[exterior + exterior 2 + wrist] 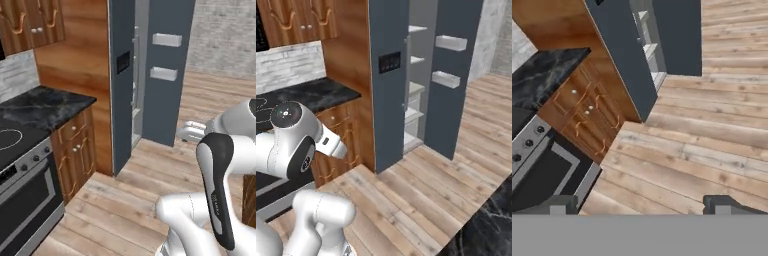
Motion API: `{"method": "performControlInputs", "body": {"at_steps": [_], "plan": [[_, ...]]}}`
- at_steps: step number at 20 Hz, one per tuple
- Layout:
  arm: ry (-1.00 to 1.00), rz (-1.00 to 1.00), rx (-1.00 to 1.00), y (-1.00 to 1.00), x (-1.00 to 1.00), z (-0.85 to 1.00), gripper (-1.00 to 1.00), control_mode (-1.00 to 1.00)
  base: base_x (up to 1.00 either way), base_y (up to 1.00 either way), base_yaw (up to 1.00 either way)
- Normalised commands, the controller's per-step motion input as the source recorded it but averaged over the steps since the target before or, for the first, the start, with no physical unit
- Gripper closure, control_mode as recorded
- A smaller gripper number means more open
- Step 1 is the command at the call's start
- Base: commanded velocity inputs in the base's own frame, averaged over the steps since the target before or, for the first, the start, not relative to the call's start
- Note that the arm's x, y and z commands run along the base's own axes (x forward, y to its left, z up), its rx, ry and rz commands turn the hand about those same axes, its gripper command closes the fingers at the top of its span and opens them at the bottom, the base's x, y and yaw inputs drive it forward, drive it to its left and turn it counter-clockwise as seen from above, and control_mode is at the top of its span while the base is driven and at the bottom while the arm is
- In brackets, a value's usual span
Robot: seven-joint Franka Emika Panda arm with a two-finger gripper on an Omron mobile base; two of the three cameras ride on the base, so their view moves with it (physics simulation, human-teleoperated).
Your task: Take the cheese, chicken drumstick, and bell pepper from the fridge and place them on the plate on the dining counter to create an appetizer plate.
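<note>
The slate-grey fridge [122,100] stands ahead with its door [167,75] swung open, and white shelves [415,89] show in the gap. Its black panel [389,62] faces me. In the hand view the fridge [622,55] is at the top, and my gripper [642,205] hangs open over the wooden floor, well short of it, with nothing between its fingertips [562,202]. A corner of the dining counter [491,225] shows at the lower right. The cheese, chicken drumstick, bell pepper and plate are out of view.
Left of the fridge stands a narrow black marble worktop [45,105] on wooden drawers [75,150], with a stove and oven [22,180] beside it. Wooden wall cabinets [30,22] hang above. Open wooden floor [130,200] lies between me and the fridge.
</note>
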Motion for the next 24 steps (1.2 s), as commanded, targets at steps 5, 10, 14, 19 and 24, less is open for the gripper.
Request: {"method": "performControlInputs", "body": {"at_steps": [5, 10, 14, 19, 24], "plan": [[0.00, 0.00, 0.00, 0.00, 0.00, 0.00, -1.00, 1.00, 1.00, -0.01, -0.41], [0.00, 0.00, 0.00, 0.00, 0.00, 0.00, -1.00, 1.00, 1.00, -0.01, -0.31], [0.00, 0.00, 0.00, 0.00, 0.00, 0.00, -1.00, 1.00, 1.00, -0.15, -0.11], [0.00, 0.00, 0.00, 0.00, 0.00, 0.00, -1.00, 1.00, 0.93, -0.34, 0.16], [0.00, 0.00, 0.00, 0.00, 0.00, 0.00, -1.00, 1.00, 0.68, -0.22, 0.37]]}}
